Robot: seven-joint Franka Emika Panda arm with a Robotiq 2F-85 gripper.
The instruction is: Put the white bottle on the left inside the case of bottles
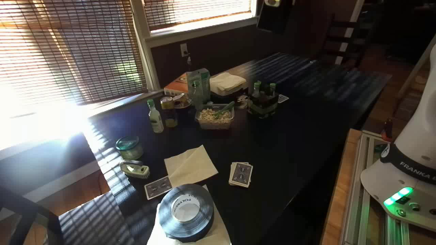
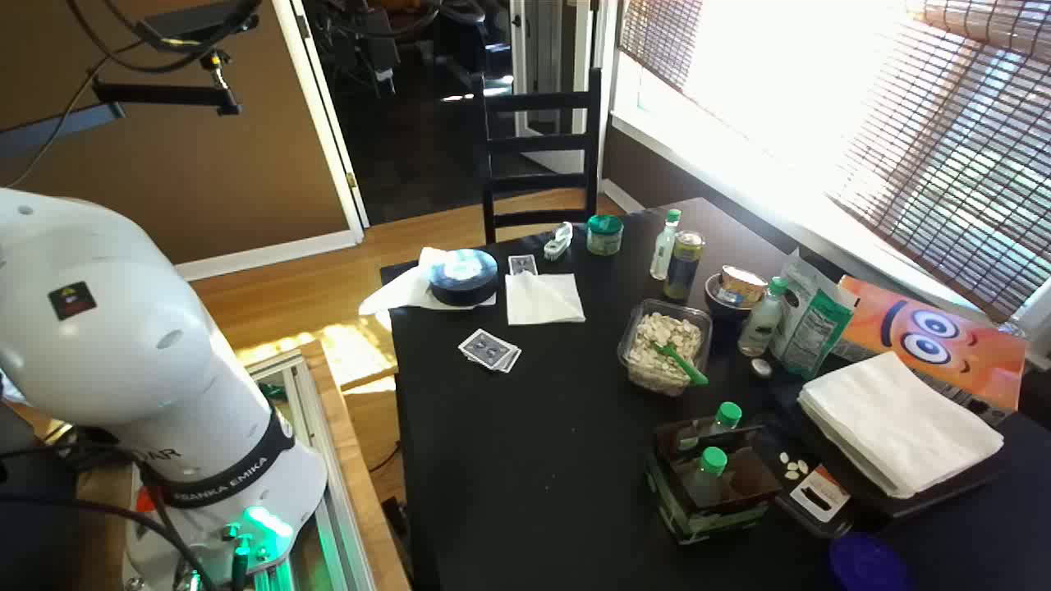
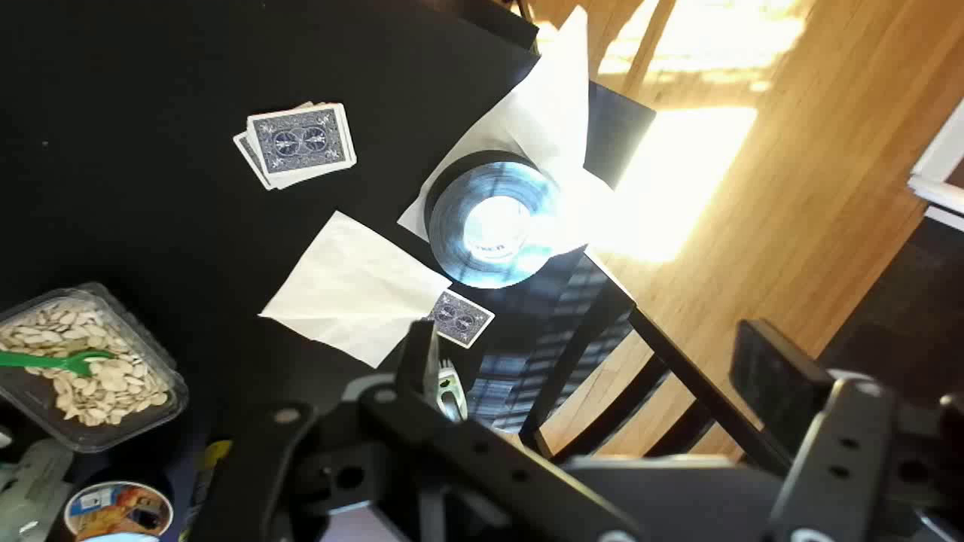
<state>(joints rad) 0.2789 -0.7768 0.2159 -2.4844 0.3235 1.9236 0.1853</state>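
The white bottle (image 1: 155, 118), slim with a green cap, stands upright at the far side of the table beside a tall can; it also shows in an exterior view (image 2: 663, 250). A similar bottle (image 2: 762, 322) stands near the green-white bag. The case of bottles (image 1: 263, 108), a low dark carrier with green-capped bottles upright in it, also shows in an exterior view (image 2: 710, 501); some compartments look unfilled. My gripper (image 3: 599, 373) is open and empty, high above the table. In the wrist view I cannot make out the white bottle, and the case is out of view.
A seed tub (image 2: 665, 349) with a green fork stands between bottle and case. A tall can (image 2: 684, 267) crowds the white bottle. A tin (image 2: 741, 287), pouch (image 2: 813, 324), napkin stack (image 2: 899, 427), tape roll (image 2: 464, 279), cards (image 2: 490, 351) and green-lidded jar (image 2: 604, 235) surround them.
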